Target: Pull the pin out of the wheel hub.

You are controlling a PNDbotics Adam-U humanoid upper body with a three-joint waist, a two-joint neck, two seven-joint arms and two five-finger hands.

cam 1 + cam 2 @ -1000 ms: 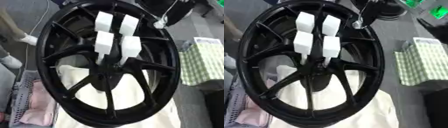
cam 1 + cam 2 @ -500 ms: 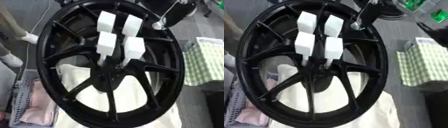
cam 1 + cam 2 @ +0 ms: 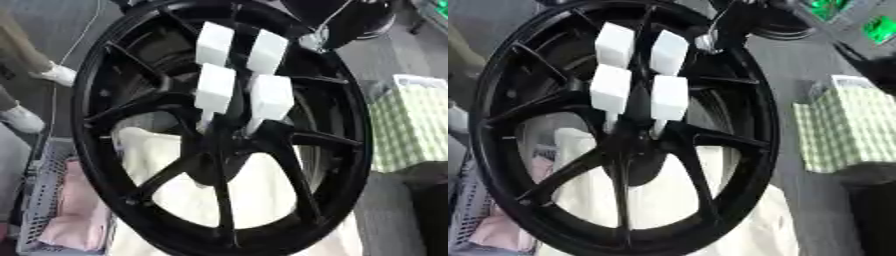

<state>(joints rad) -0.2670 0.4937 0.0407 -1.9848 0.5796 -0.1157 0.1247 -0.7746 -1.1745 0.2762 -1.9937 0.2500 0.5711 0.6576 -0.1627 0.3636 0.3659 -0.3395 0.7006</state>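
- A cream cloth (image 3: 262,200) lies nearest, under the wheel.
- The big black wheel (image 3: 219,125) fills the view, tilted.
- Four white blocks (image 3: 215,91) stick out at its hub (image 3: 219,150).
- A green checked box (image 3: 409,125) sits right.
- The right robot hand shows at the top, but its fingers cannot be told.

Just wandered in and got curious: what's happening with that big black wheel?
A large black wheel fills the robot's view, standing over a cream cloth. Four white blocks stick out on thin stems near its hub. The job is pulling a pin from the hub, but only the right robot hand is in sight, and how its fingers are right now cannot be told.
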